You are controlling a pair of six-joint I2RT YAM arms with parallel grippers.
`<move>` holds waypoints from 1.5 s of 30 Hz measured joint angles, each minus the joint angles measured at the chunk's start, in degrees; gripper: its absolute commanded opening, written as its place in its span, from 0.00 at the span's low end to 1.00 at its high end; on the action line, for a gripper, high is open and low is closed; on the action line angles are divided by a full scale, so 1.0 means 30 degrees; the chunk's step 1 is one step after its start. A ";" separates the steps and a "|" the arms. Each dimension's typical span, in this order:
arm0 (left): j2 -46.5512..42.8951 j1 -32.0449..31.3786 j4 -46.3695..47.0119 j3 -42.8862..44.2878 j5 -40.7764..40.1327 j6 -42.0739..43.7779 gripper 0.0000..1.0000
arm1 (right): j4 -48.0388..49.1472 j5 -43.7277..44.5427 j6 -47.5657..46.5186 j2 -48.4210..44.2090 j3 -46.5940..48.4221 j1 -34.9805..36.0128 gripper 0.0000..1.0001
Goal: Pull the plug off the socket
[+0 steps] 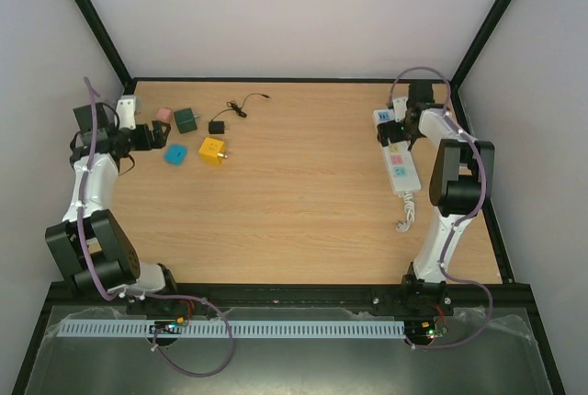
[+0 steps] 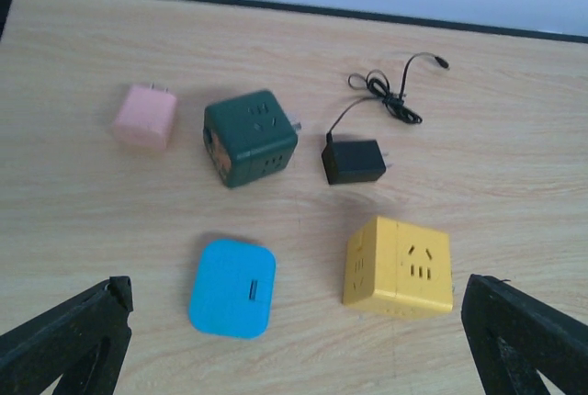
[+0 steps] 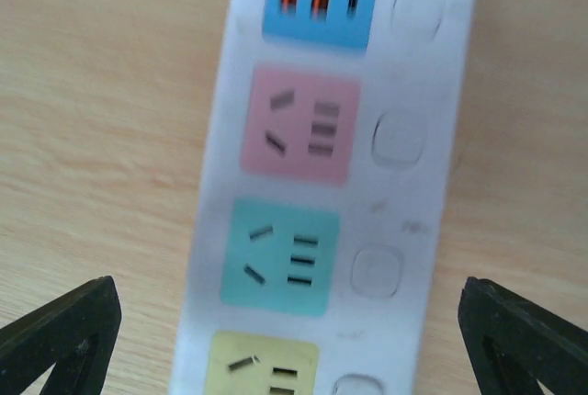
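While the right gripper (image 3: 285, 301) hangs over the white power strip (image 3: 322, 193) with its fingers spread wide, I would first find a plug that is actually seated. The pink, teal and yellow faces under that wrist camera show only bare slots, and I cannot tell whether anything sits at the blue end. Once a plug is found, I'd close the fingers on its sides and draw it straight off the face. A strip this light looks likely to lift with it, so a slow, square pull seems wise. Only the overhead view shows the whole strip (image 1: 398, 163), lying lengthwise at the right of the table (image 1: 303, 202) with its coiled cord (image 1: 404, 220) at the lower end. It also shows the left gripper (image 1: 158, 135) well apart at upper left. The left wrist view adds that this gripper's fingers are also wide and empty, above loose pieces: a pink plug (image 2: 145, 117), a dark green cube adapter (image 2: 250, 138), a black charger (image 2: 354, 161), a blue block (image 2: 232, 287) and a yellow cube adapter (image 2: 399, 266).
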 measured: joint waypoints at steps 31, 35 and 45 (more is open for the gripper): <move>-0.2222 -0.8313 -0.3016 -0.0138 -0.6594 0.1960 1.00 | 0.3563 -0.8721 0.4328 -1.2568 -0.9384 0.3293 0.98; -0.2754 -0.8313 -0.2798 -0.1494 -0.6652 0.1821 1.00 | 0.4626 -0.8342 0.4189 -1.3216 -1.1227 0.3293 0.98; -0.2878 -0.8313 -0.2091 -0.2696 -0.6783 0.1581 1.00 | 0.6025 -0.7533 0.4131 -1.4185 -1.2954 0.3293 0.98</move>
